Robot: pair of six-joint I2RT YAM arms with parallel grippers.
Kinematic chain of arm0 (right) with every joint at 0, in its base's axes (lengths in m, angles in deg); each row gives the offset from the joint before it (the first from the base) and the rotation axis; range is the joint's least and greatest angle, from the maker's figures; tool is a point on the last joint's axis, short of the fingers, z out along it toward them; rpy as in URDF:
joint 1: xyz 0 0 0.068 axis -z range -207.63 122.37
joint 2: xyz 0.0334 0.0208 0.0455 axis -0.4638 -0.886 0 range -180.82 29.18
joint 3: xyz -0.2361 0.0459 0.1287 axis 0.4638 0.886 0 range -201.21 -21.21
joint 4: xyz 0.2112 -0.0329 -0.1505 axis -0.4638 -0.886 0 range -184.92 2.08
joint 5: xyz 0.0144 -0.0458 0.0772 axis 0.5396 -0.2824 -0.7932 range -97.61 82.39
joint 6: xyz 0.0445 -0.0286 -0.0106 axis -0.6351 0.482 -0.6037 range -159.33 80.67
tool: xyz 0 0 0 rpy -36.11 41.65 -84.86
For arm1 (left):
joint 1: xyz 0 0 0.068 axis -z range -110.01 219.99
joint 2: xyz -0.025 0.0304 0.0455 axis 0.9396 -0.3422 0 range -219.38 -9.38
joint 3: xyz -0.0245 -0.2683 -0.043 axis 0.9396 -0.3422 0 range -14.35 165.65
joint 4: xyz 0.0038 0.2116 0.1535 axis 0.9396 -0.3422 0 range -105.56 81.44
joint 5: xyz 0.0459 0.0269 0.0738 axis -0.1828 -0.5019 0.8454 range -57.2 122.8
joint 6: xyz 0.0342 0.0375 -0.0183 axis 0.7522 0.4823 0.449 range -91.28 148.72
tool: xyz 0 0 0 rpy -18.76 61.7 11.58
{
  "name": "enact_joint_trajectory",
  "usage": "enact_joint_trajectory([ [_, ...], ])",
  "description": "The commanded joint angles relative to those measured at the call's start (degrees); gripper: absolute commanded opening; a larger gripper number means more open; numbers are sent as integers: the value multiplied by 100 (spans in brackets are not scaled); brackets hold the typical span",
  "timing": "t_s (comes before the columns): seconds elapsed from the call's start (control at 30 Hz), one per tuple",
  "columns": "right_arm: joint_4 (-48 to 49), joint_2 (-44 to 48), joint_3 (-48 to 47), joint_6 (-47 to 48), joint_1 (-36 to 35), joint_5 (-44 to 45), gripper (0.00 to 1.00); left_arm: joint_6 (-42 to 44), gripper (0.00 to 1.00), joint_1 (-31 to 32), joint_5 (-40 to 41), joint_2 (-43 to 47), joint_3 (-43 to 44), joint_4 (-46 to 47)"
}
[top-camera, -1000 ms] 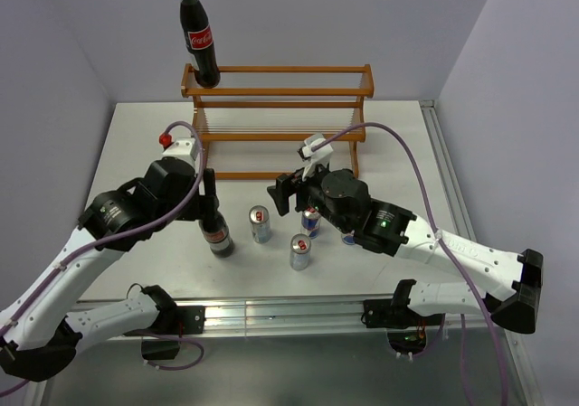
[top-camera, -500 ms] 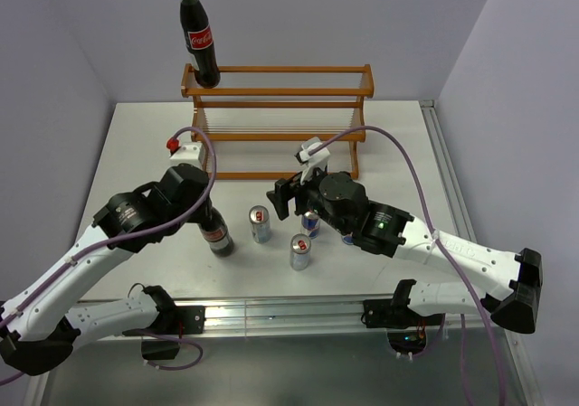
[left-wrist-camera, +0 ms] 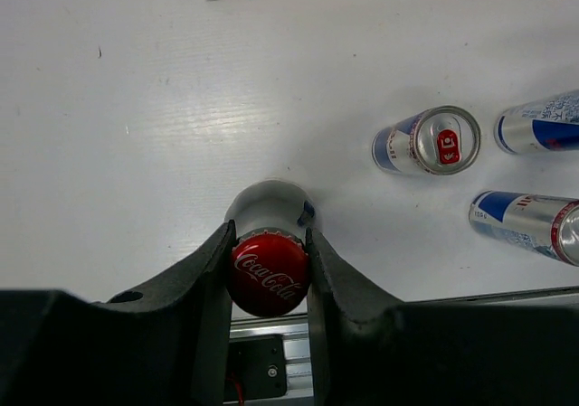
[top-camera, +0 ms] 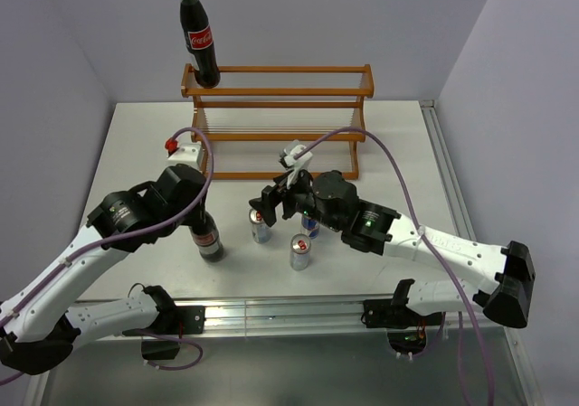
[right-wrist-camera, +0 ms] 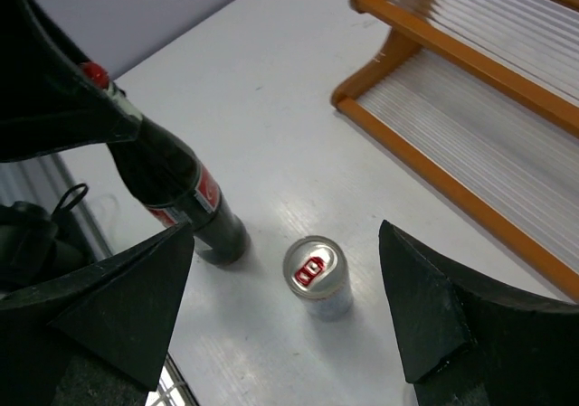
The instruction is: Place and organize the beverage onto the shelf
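Two robot arms reach over a white table (top-camera: 398,135). Nearest its front edge, a slim blue-and-silver front can (top-camera: 299,252) stands upright. To the left of it, the left hand (left-wrist-camera: 268,259) is clamped on the red cap (left-wrist-camera: 269,275) of a dark cola bottle (top-camera: 208,241), with one finger pressed against each side. The bottle is upright; whether its base touches the table cannot be told. Just behind the front can, a second can (top-camera: 261,229) stands upright below the right hand (right-wrist-camera: 285,230), whose fingers are spread wide apart above it and touch nothing. A third can (top-camera: 310,224) shows just to the right, partly hidden by that arm. Farther back stands the reddish-brown wooden shelf (top-camera: 276,91), with three stepped tiers. A second cola bottle (top-camera: 199,40) stands upright at the left end of its top tier.
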Motion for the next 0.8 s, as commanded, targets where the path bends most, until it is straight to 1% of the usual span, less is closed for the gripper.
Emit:
enact_joint_trajectory([
  [0.0, 664, -280, -32, 185, 24, -777, 89, 318, 0, 26, 296, 237, 697, 772],
  [0.07, 691, -448, -129, 194, 24, -953, 89, 371, 0, 18, 313, 211, 750, 790],
  [0.17, 928, -712, -191, 264, 16, -1480, 88, 416, 0, 26, 374, 193, 872, 799],
  [0.2, 1207, -808, -130, 273, 16, -1847, 88, 450, 0, 18, 374, 184, 960, 807],
  [0.27, 1533, -905, -60, 317, 16, -2210, 88, 494, 0, 26, 331, 167, 1092, 781],
  [0.33, 1991, -1081, -24, 352, -2, -2561, 89, 574, 0, 18, 313, 44, 1408, 623],
  [0.43, 2308, -1432, -199, 378, -55, -2598, 91, 670, 0, 26, 260, -193, 1926, 325],
  [0.57, 2903, -1985, -410, 352, -81, -2493, 100, 784, 0, 18, 181, -439, 2637, 34],
  [0.77, 3705, -2487, -586, 405, -239, -2318, 100, 934, 0, 18, -3, -729, 3376, -265],
])
